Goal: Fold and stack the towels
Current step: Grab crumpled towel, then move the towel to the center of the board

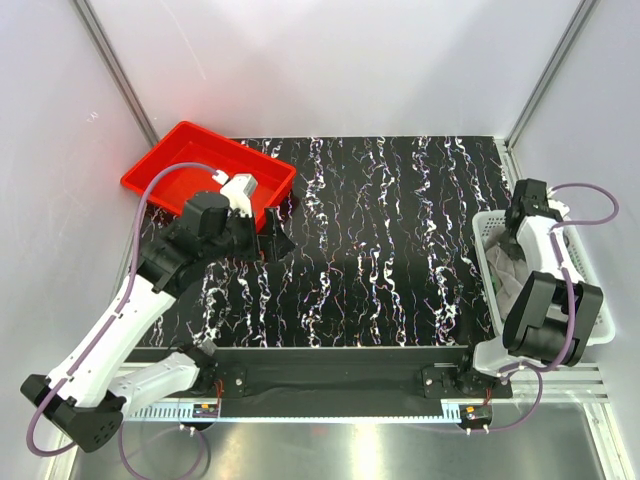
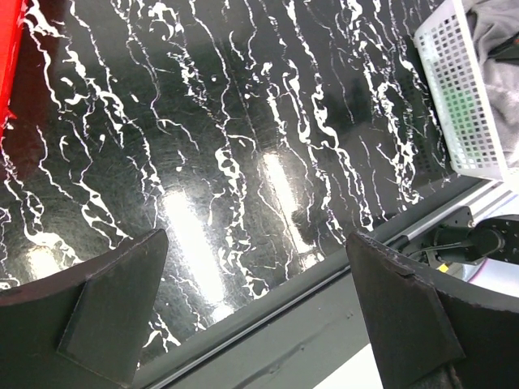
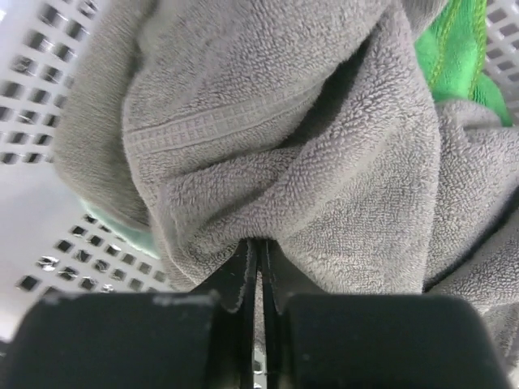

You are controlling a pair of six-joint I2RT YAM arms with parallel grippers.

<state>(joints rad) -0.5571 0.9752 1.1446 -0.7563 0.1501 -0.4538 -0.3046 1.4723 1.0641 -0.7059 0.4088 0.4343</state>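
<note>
At the tips of the right gripper [image 3: 259, 250], fingers pinch a grey towel [image 3: 324, 121] fold, mesh basket [image 3: 49, 49] around; left gripper [image 2: 258, 267] fingers spread, table [image 2: 243, 121] beneath.

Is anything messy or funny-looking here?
Just one thing. The grey towel is scrunched up, not folded, in the white basket, with the green towel peeking out. The right hand is pinching a fold of it. Nothing looks spilled or broken.

Bright, even overhead light. Two white glare streaks smear the glossy black tabletop [image 2: 243, 121] just ahead of the left tool [image 2: 259, 304]. Above the right tool [image 3: 259, 253], the grey towel [image 3: 324, 162] is crisp, with deep shadow in its folds. The tool itself is soft and dark.
</note>
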